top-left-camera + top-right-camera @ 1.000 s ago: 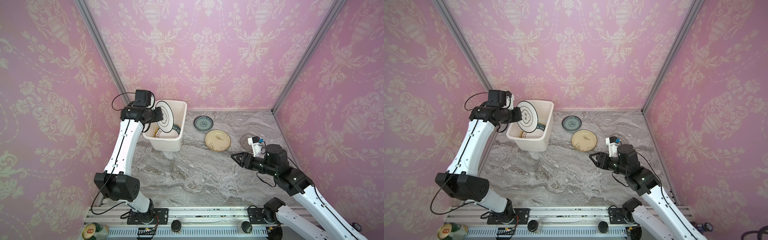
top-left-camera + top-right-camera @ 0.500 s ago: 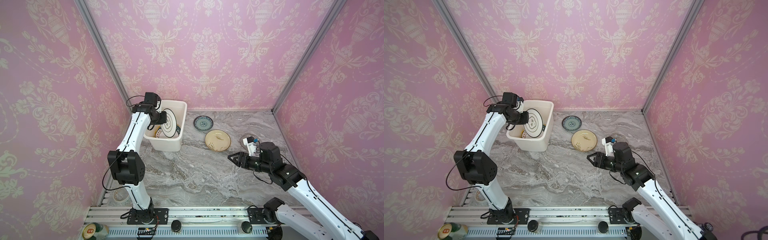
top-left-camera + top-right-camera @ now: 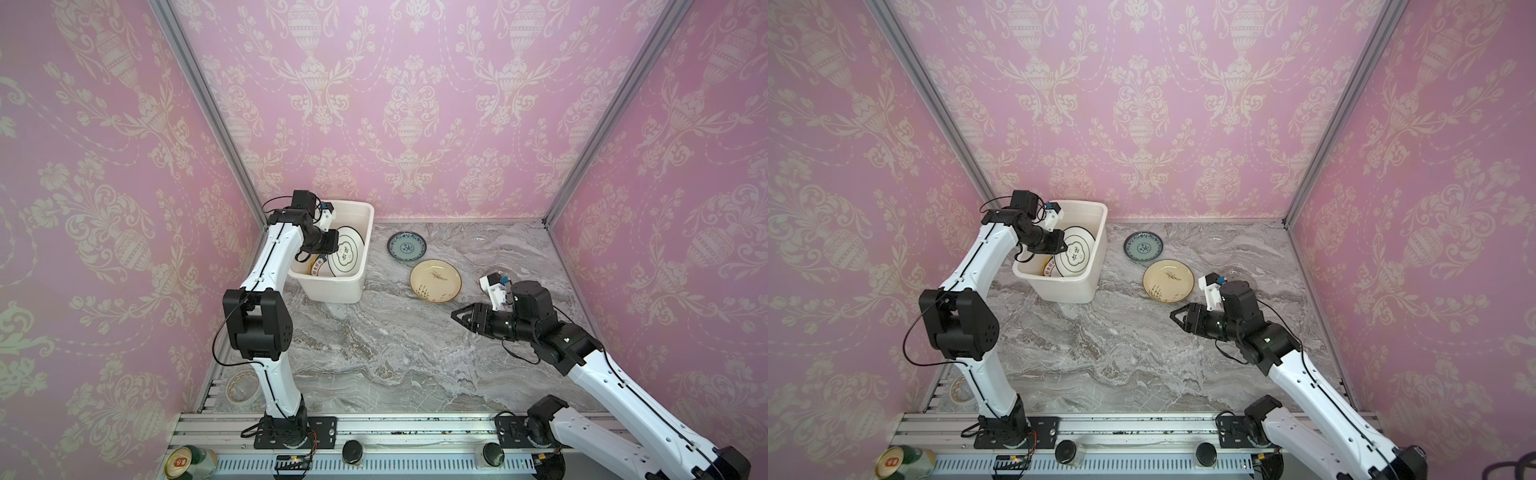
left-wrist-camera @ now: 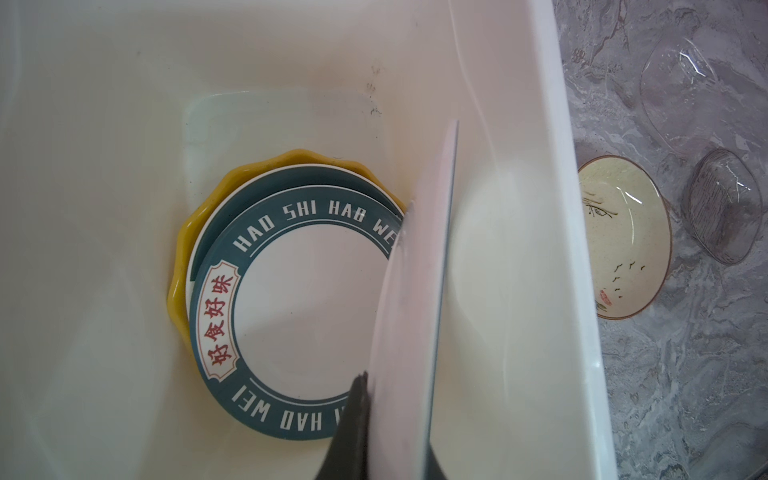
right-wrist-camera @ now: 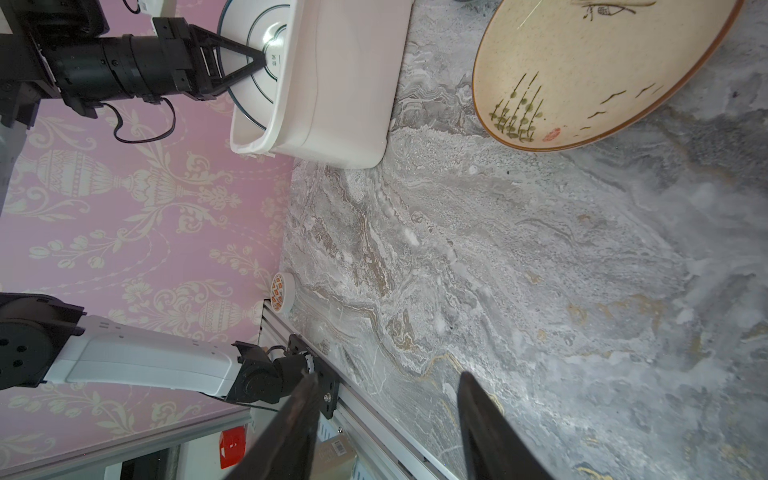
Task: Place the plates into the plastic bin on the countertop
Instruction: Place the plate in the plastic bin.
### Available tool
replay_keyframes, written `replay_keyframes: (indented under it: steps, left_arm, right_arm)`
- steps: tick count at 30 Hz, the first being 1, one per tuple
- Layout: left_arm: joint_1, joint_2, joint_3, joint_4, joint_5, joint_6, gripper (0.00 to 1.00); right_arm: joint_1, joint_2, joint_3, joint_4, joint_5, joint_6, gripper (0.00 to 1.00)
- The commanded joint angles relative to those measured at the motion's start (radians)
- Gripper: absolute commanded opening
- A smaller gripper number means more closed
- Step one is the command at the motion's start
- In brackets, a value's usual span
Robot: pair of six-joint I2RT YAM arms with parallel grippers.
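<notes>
Three plates lie stacked flat on the floor of the plastic bin (image 3: 328, 289): a yellow plate (image 4: 183, 257) lowest, a dark-rimmed plate (image 4: 291, 178) peeking out above it, and a lettered plate (image 4: 299, 316) on top. My left gripper (image 3: 336, 248) is clamped on the rim of a fourth, a white plate with thin dark rings (image 3: 351, 259), which I hold down inside the bin, standing nearly on edge. Everything turns on how that plate sits. From my left wrist it is a thin blade between the stack and the bin's long wall on the open countertop side. Its edge line runs along the bin's length, its ringed face is turned up toward that wall, and its back faces the stack. So the stack lies below and behind what I hold, not straight beneath it. I judge that the next move calls for a roll of my wrist, laying the plate back over the stack before I let go; otherwise it may end up propped against the wall. Whether its lower rim touches the bin floor I cannot tell. My right gripper (image 3: 456, 316) hovers over the countertop (image 3: 374, 353) with jaws apart and empty. The cream plate (image 3: 435, 280) is just beside it and the small teal plate (image 3: 407, 246) lies beyond, so for the cream one my right arm is plainly the nearer
</notes>
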Motion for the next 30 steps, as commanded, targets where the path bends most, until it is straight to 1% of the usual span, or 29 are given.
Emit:
replay_keyframes:
  steps: [1, 12, 13, 18, 28, 30]
  left_arm:
    - [0.012, 0.022, -0.009, -0.015, 0.039, 0.022, 0.0]
    - [0.012, 0.052, -0.07, -0.008, 0.047, 0.019, 0.0]
    - [0.012, 0.053, -0.077, -0.008, 0.038, 0.019, 0.01]
    - [0.012, 0.061, -0.09, -0.015, -0.012, 0.02, 0.12]
    - [0.013, 0.059, -0.11, -0.026, -0.098, 0.002, 0.23]
    - [0.013, 0.056, -0.114, -0.028, -0.12, 0.002, 0.23]
  right_arm:
    - [-0.004, 0.004, 0.02, 0.042, -0.016, 0.031, 0.53]
    - [-0.005, 0.014, 0.02, 0.045, -0.014, 0.028, 0.53]
    - [-0.004, 0.015, 0.023, 0.045, -0.015, 0.027, 0.53]
    - [-0.005, 0.023, 0.027, 0.046, -0.018, 0.022, 0.53]
    - [-0.005, 0.029, 0.026, 0.059, -0.017, 0.025, 0.53]
    - [-0.005, 0.029, 0.026, 0.062, -0.017, 0.026, 0.53]
